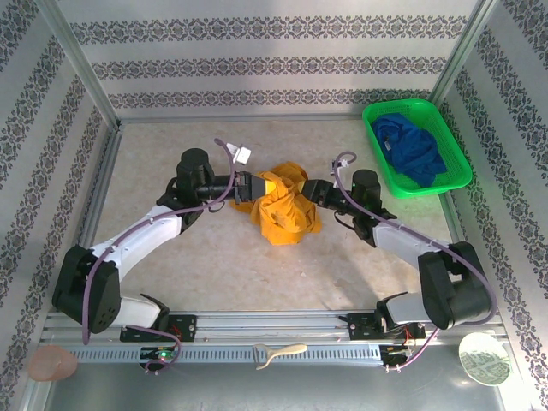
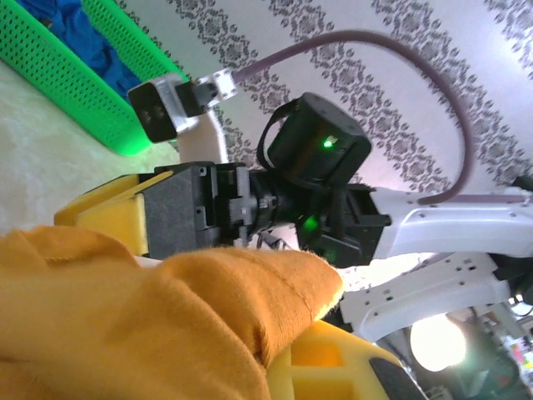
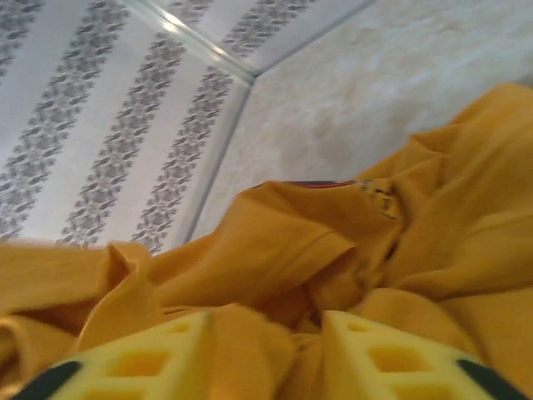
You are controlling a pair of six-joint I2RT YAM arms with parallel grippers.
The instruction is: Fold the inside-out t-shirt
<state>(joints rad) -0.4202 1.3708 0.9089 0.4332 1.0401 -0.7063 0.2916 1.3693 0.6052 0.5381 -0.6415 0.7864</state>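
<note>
The orange-yellow inside-out t-shirt (image 1: 287,214) hangs bunched and wrinkled from my left gripper, well above the middle of the table, between both arms. My left gripper (image 1: 267,184) comes in from the left and is shut on a fold of the shirt (image 2: 125,317); its lower yellow finger (image 2: 341,367) shows under the pinched cloth. My right gripper (image 1: 310,190) meets the shirt from the right. Its two yellow fingers (image 3: 150,358) stand apart, and loose shirt cloth (image 3: 291,242) bulges up between them. The left wrist view looks across at the right gripper's black body (image 2: 175,217).
A green basket (image 1: 377,141) holding a dark blue garment (image 1: 411,150) stands at the back right, also in the left wrist view (image 2: 75,83). Patterned walls close in the table on three sides. A white plate (image 1: 484,358) and a pinkish disc (image 1: 51,364) lie below the front rail.
</note>
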